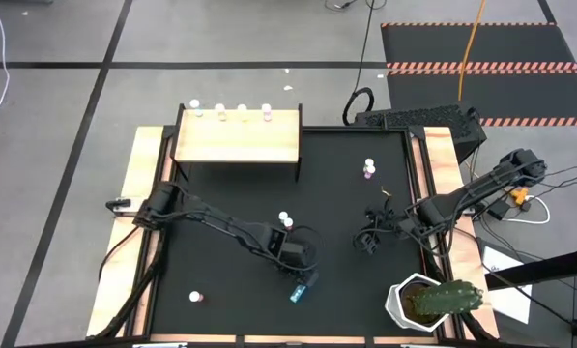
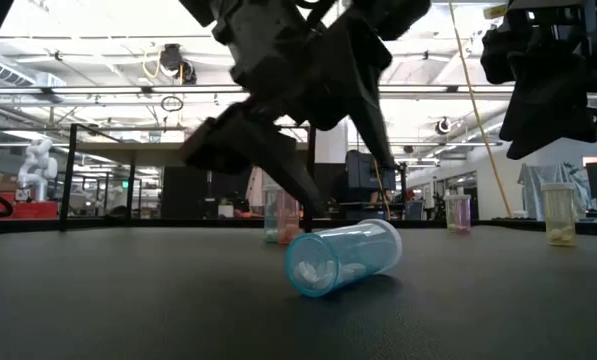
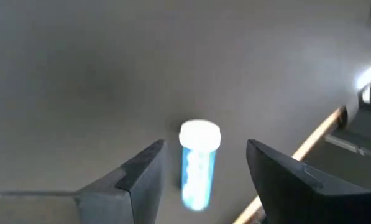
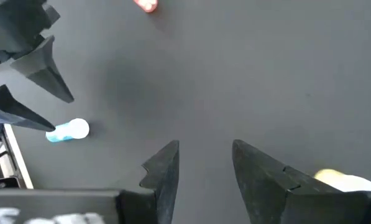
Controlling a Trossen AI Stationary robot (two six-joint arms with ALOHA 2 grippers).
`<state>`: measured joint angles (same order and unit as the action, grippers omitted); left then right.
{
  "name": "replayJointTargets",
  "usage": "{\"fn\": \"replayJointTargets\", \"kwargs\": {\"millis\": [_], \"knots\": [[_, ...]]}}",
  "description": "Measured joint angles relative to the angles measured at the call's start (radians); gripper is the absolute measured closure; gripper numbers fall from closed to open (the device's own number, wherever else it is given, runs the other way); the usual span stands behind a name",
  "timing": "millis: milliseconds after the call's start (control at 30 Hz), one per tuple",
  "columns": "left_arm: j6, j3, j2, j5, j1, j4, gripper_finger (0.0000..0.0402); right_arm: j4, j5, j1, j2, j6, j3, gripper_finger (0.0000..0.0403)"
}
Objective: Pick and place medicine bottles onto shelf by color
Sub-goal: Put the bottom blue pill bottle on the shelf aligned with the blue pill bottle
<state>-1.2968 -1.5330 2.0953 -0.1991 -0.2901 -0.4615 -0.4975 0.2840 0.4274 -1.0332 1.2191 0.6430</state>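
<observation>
In the high view we see the left gripper (image 1: 302,274) low in the frame, a little right of centre, over the black mat (image 1: 346,193). Its jaws are spread, and a blue bottle (image 1: 299,290) lies on its side just below them. In the left wrist view this blue bottle (image 3: 196,165) sits in the gap between the two dark fingers (image 3: 138,177), touching neither, with its long axis running along the fingers and its white cap at the far end, away from the wrist. In the low view the same bottle (image 2: 343,257) lies at centre frame, tipped over on the mat, its long axis nearly level and running left to right, white pills visible through its left end; the left gripper's fingers (image 2: 278,165) reach down just behind it.

The right gripper (image 1: 370,237) hovers right of centre in the high view, jaws parted and holding nothing. From its wrist camera we see bare mat between its fingers (image 4: 163,171).

The shelf (image 1: 238,137) stands in the upper left of the high view. Four upright bottles (image 1: 230,112) line its far edge. On the mat, two bottles (image 1: 285,220) stand just above the left gripper, two bottles stand close together upper right of centre, and another bottle (image 1: 197,296) stands at lower left. A potted cactus (image 1: 433,300) sits at lower right.
</observation>
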Motion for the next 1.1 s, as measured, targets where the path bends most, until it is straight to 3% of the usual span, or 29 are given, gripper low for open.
{"fn": "replayJointTargets", "kwargs": {"millis": [133,600,967,1100], "knots": [[0.016,0.000,0.000,0.077,-0.008,0.028,0.0179,-0.004,0.001,0.000,-0.002,0.003,0.000,0.0261],[0.187,0.001,0.079,0.115,-0.077,0.168,0.0179,0.008,-0.001,0.000,-0.002,0.043,0.000,0.0261],[0.239,-0.007,0.111,0.159,-0.110,0.066,0.0179,0.007,-0.002,0.000,-0.002,0.052,0.000,0.0261],[0.149,-0.007,0.111,0.139,-0.108,0.017,0.0192,0.007,-0.001,0.000,-0.002,0.051,0.000,0.0261]]}}
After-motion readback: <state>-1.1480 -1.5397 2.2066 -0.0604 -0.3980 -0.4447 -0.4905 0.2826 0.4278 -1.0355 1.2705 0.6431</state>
